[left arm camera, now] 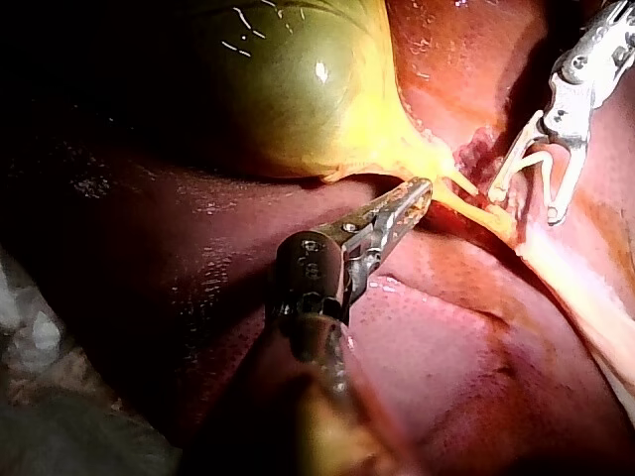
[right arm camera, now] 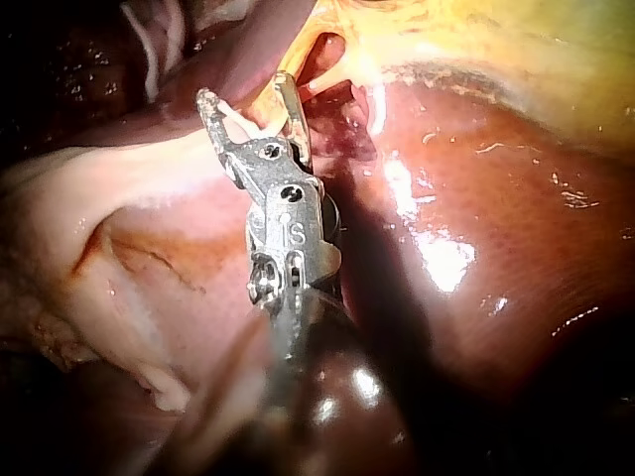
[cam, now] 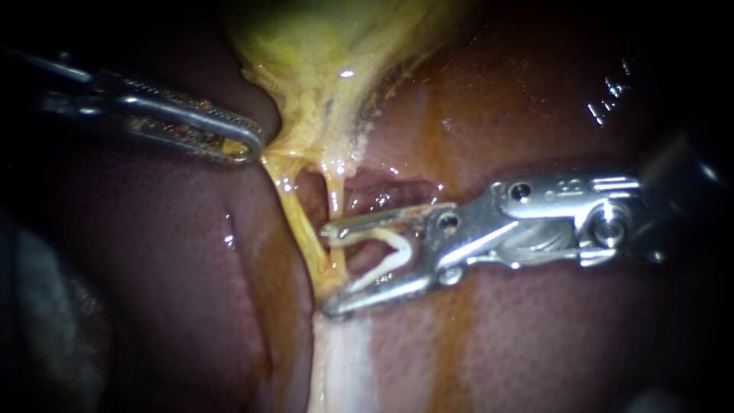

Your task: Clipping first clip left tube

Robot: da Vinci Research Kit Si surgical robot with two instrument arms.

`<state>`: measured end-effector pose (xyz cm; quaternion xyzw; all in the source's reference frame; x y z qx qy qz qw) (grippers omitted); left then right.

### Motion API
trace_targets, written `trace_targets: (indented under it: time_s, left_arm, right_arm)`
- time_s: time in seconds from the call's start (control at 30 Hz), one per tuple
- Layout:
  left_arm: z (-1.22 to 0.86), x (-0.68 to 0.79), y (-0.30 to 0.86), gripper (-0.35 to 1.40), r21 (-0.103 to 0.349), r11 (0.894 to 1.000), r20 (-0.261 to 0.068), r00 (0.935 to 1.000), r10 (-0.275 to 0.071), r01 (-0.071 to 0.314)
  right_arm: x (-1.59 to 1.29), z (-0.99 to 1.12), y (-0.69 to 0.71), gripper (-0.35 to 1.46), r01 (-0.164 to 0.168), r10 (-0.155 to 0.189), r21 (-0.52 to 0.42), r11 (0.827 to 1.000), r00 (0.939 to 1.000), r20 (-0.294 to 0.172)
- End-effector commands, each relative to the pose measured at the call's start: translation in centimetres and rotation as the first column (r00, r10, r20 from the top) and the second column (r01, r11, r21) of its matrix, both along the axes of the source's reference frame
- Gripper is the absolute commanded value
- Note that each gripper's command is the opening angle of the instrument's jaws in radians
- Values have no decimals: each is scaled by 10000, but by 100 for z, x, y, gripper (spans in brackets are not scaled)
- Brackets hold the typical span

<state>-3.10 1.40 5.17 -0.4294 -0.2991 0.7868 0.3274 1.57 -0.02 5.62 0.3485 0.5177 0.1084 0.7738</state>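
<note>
**A:** Where is the left instrument?

**B:** The left instrument reaches in almost level. Its slim jaws are pressed together, pinching a fold of yellow gallbladder tissue at their tips.

**A:** And the right one?

**B:** The right instrument points toward the left one's tips. Its jaws are spread in a wide V, with a white clip seated between them, one leg against each jaw. The two instruments' tips are near each other but do not touch.

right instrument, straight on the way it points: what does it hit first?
Likely the left tube, crossing at the jaw mouth of the right instrument, which holds an open clip. Depth is unclear; past it lies liver.
</note>
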Motion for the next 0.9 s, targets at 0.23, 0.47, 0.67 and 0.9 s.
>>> trace_targets:
  time_s: [0.23,0.47,0.67,0.9]
  left_arm:
    - [-1,-1,0,-35,3,10000,-7,10000,-6,6]
    - [-1,-2,0,-35,4,10000,-12,10000,-14,14]
    - [-1,-3,0,-35,5,10000,-17,10000,-23,23]
    - [-1,-5,0,-35,5,10000,-21,10000,-30,30]
  right_arm:
    - [3,27,-4,46,-71,71,34,10000,9999,97]
    - [8,52,-7,47,-103,103,-34,9999,9998,160]
    - [19,62,-13,48,-276,276,-21,9996,9996,-87]
    - [39,61,-14,48,-486,495,225,9986,9979,-427]
